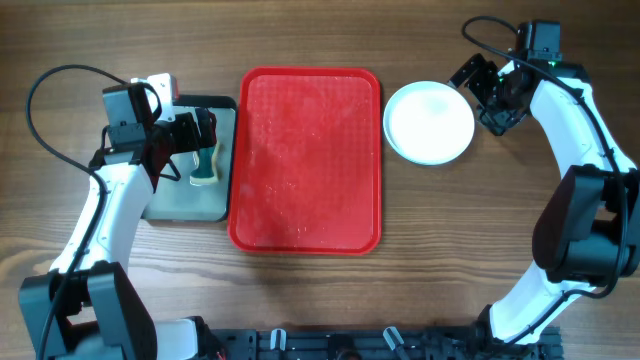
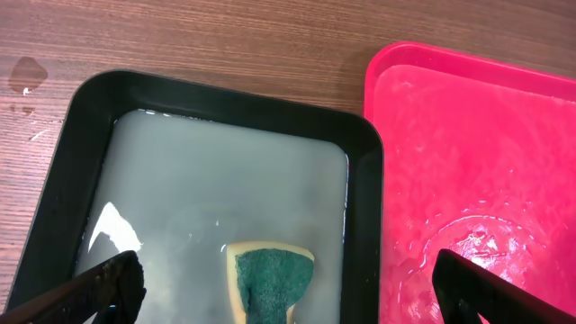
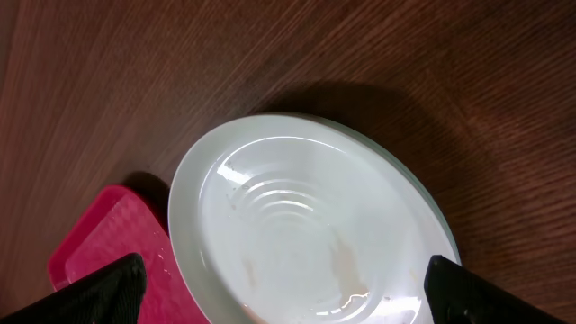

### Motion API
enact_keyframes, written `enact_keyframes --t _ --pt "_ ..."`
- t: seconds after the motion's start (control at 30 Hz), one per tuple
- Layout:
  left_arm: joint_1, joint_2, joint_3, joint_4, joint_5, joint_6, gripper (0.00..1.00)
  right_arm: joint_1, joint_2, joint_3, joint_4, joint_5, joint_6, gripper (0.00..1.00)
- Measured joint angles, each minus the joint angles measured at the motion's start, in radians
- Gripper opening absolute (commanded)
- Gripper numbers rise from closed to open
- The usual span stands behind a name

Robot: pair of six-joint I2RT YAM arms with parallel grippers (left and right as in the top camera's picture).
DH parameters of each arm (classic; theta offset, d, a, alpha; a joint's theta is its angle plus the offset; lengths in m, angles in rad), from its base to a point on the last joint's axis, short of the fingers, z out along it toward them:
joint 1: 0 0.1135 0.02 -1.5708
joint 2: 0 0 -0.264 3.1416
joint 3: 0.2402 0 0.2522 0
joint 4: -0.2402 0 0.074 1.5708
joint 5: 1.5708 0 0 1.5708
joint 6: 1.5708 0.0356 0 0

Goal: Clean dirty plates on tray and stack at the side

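Left jaws released above sponge [image 2: 267,281] — right jaws released above white plate [image 3: 315,225]; red tray [image 1: 305,240] between them.

Even light, wet glare on tray [image 2: 477,236]

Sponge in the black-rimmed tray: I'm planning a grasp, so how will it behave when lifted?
The sponge sits in cloudy water, so it is probably soaked, heavier than it looks, and likely to drip. Its yellow foam under a green scouring face suggests it will squash when gripped. Its flat wedge shape makes rolling unlikely.
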Motion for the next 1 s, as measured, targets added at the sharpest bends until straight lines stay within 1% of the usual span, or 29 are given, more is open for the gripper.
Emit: enact_keyframes --t 0.5,0.63,0.8,1.0 --pt "0.0 0.0 0.0 0.0 0.0 0.0 1.0 0.0 -0.001 0.0 0.0 0.0 0.0 1.0" --pt "0.0 0.0 0.0 0.0 0.0 0.0 1.0 0.0 -0.028 0.0 0.0 0.0 0.0 1.0" --pt "0.0 0.0 0.0 0.0 0.0 0.0 1.0 0.0 -0.17 0.0 0.0 0.001 0.0 1.0" --pt "0.0 0.0 0.0 0.0 0.0 0.0 1.0 0.001 -0.47 0.001 0.001 0.014 0.0 1.0"
